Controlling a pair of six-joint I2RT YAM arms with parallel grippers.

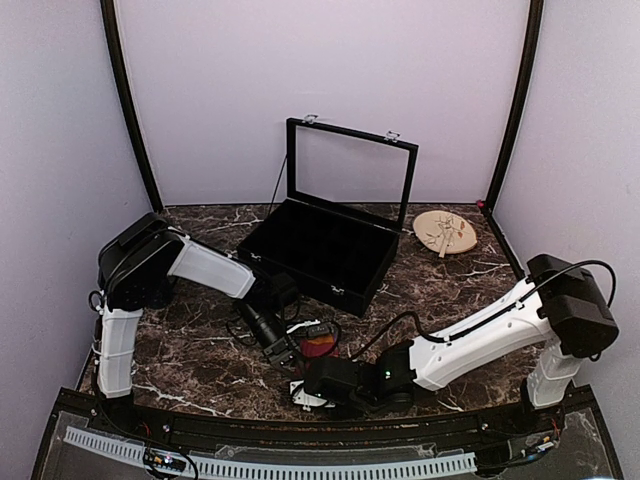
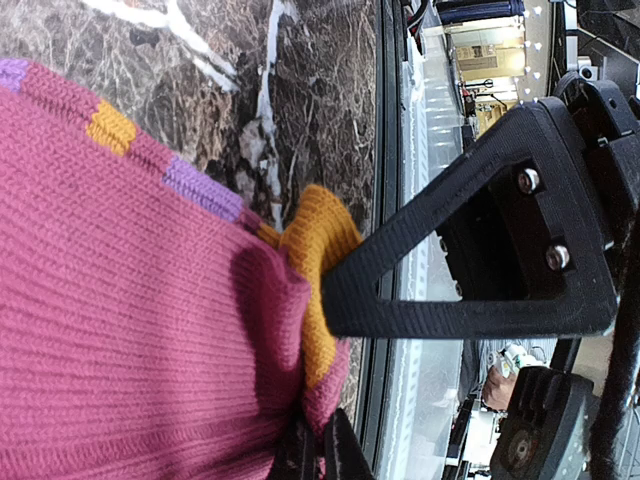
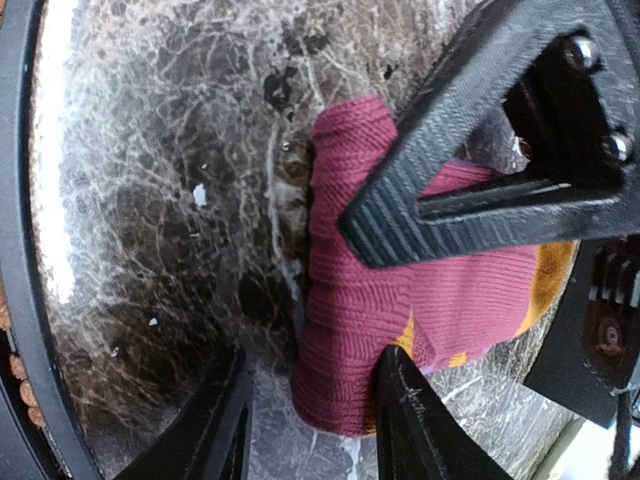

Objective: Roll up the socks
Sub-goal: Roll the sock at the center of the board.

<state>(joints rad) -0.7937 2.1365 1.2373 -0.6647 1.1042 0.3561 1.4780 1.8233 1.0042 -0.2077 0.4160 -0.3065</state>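
Note:
A striped sock (image 1: 318, 346), mostly deep red with orange and purple bands, lies bunched on the marble table near the front edge. My left gripper (image 1: 284, 352) is shut on a fold of this sock (image 2: 150, 330), its fingertips (image 2: 335, 450) pinching the fabric at the bottom of the left wrist view. My right gripper (image 3: 315, 420) is open around the rounded end of the sock (image 3: 400, 320). One of its fingers (image 3: 415, 425) presses against the fabric and the other finger (image 3: 215, 425) stands apart on bare marble. The right gripper's finger (image 2: 470, 270) also shows beside the orange heel.
A black case (image 1: 320, 255) with its glass lid raised stands behind the grippers. A round wooden piece (image 1: 445, 232) lies at the back right. The table's dark front rail (image 1: 300, 440) runs close below the sock.

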